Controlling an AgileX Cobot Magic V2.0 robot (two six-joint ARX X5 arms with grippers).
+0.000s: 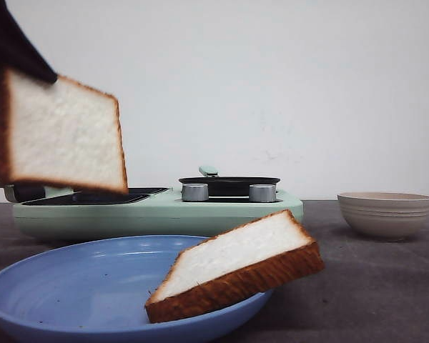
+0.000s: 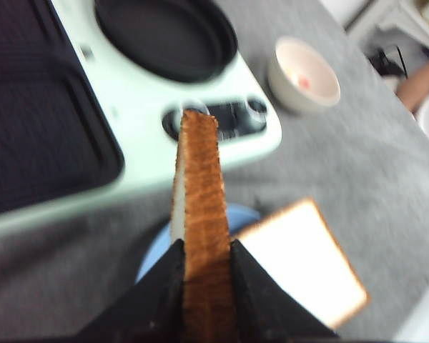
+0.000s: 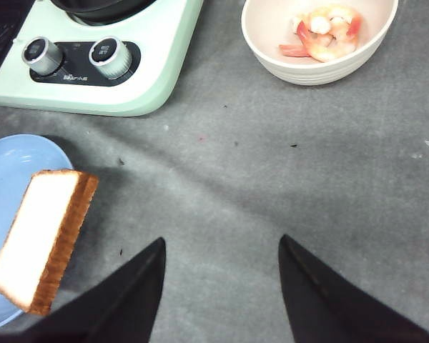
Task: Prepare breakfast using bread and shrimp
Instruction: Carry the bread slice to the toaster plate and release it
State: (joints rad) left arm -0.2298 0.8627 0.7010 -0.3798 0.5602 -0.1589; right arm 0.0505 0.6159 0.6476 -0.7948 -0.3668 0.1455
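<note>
Bread, two slices, is recorded at separate stations. One slice [image 1: 61, 132] is held edge-on in the left gripper [image 2: 204, 268], whose dark fingers [image 2: 164, 286] are clamped on its two faces, crust outward; it is carried upright in the air, above the blue plate [image 1: 64, 286] and in front of the flat dark griddle plate [image 1: 93, 198] of the mint-green cooker [image 1: 157, 213]. The second slice [image 1: 236, 264] is lodged on the plate's rim nearest the right side, tilted, with one corner down in the plate and the opposite end overhanging the grey table [image 3: 272, 179]. Shrimp [image 3: 322, 32] is entered as lying in the beige bowl [image 1: 385, 213], well apart from the plate and to the right of the cooker, its number not certain from the wrist view, possibly more than one piece. The right gripper [image 3: 222, 286] is noted as spread wide and empty, hanging over bare table between plate and bowl. The relation that governs the coming move is judged thus: the griddle lies just behind and below the held slice, on the left arm's own side, and the slice's flat face stands vertical, so a tilt to horizontal would be required before it is laid down. The round black pan [image 1: 229, 184] is seated on the cooker's right half, behind two silver knobs [image 1: 194, 192].
</note>
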